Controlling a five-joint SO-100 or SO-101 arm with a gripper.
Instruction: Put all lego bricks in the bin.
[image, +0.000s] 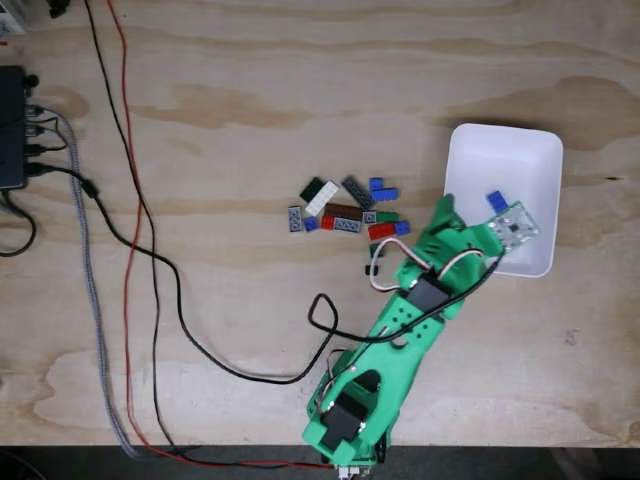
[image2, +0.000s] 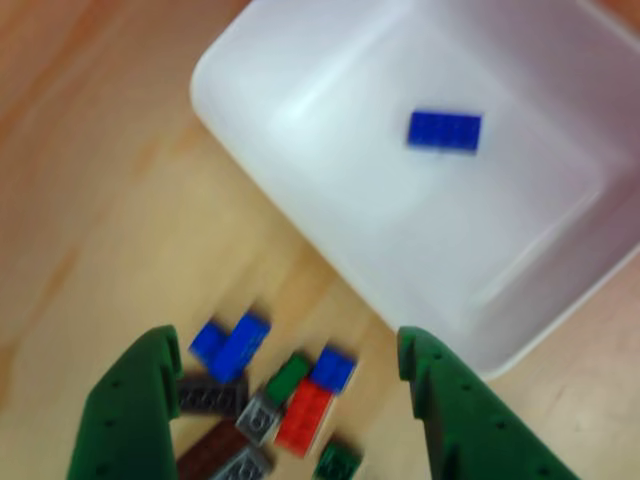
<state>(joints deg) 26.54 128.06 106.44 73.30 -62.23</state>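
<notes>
With one blue brick (image2: 444, 131) lying in the bin (image: 505, 160), I judge the task barely begun: the lego bricks (image: 345, 212) cluster on the plywood surface (image: 250, 100) just beside it. My pincer (image2: 283, 375) hangs spread and empty above the bin's left edge. Cables (image: 120, 200) trail left.

Your plywood bench (image: 250, 90) carries the white bin (image: 505, 160) at right in the fixed view, a cluster of lego bricks (image: 340, 210) just beside it, and cables (image: 130, 250) at left.
</notes>
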